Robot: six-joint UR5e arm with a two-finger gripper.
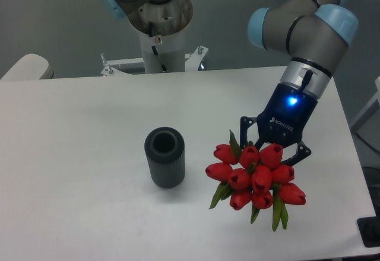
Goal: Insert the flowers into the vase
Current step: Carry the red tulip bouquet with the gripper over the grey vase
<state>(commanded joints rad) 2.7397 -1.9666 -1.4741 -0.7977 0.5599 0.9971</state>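
The hand (pixel 274 149) is gripping the flowers (pixel 255 177) at three o'clock of the vase (pixel 164 157), which is standing upright and unfilled, so insertion is remaining.

A white table (pixel 71 154) spreads beneath the gripper (pixel 270 152) and far out to its left, with a plain grey floor showing beyond its far edge. Well away to the gripper's left, at the table's far corner, a rounded beige shape (pixel 27 66) shows, too cut off to identify. Below and right of the gripper, past the table's near corner, sits a small dark object (pixel 370 232), unclear.
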